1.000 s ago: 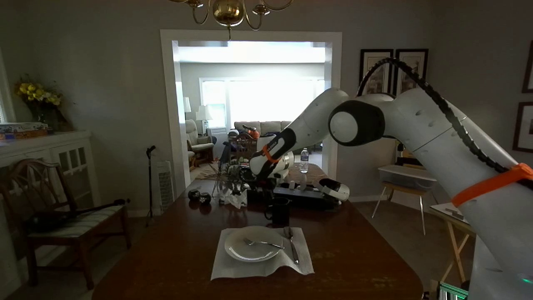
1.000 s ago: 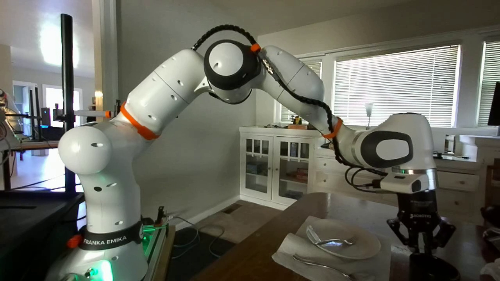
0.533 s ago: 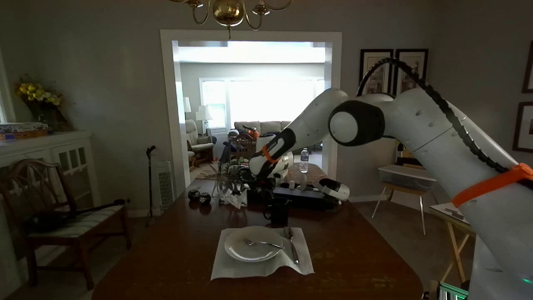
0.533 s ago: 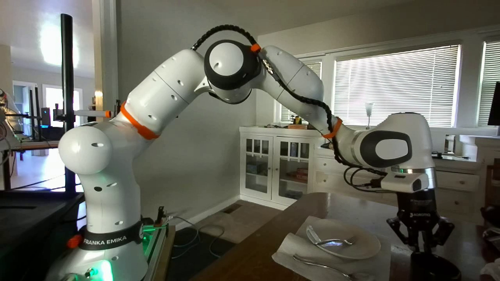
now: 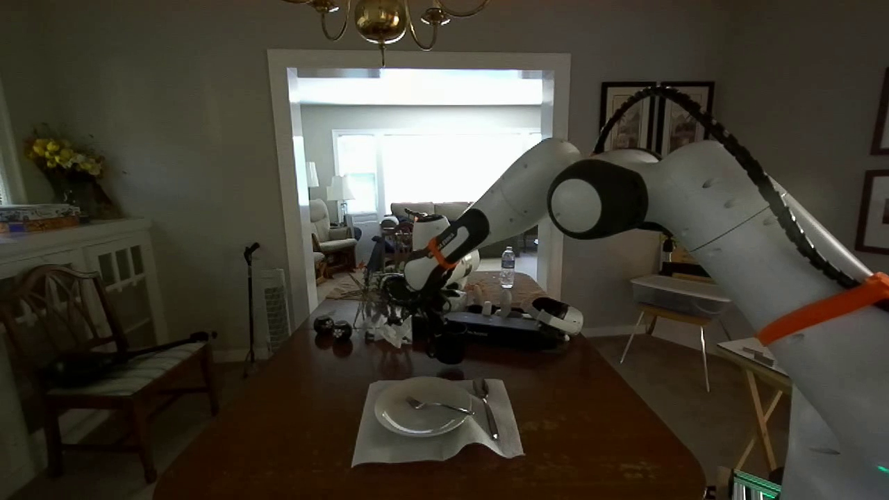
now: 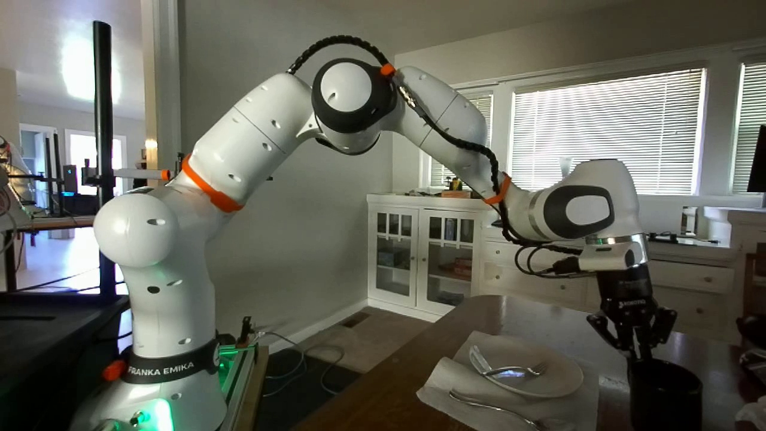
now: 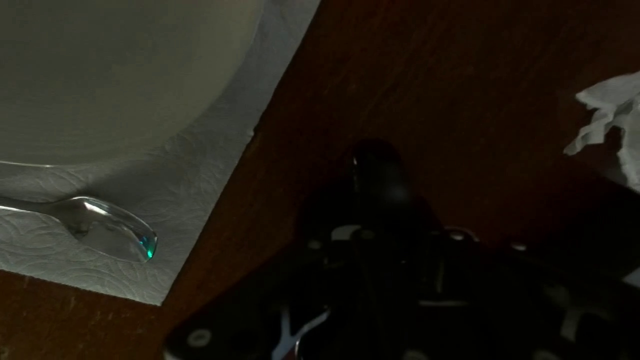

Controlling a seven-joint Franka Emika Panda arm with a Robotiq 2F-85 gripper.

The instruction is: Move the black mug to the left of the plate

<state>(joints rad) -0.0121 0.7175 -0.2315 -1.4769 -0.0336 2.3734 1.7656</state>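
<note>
Apparently the lift is the step in hand: in an exterior view the black mug [image 5: 450,347] hangs just clear of the table [image 5: 278,444], to judge by the gap beneath its base, and roughly upright. The gripper [image 6: 640,354] has its fingers nearly together at the rim, seemingly pinching one wall of the mug and nothing else; the wrist view is too dark to confirm the hold. Near the mug but apart from it lies the plate [image 5: 417,423], on a light napkin [image 5: 378,448], with a fork [image 5: 444,405] across it and a spoon [image 7: 112,230] beside it. Whose left is meant cannot be told, but in neither exterior view is the mug left of the plate. Next, I judge, the move needs enough height to pass the plate and fork, then a level carry across and a gentle setting-down, lest the mug swing from its one-sided grip.
</note>
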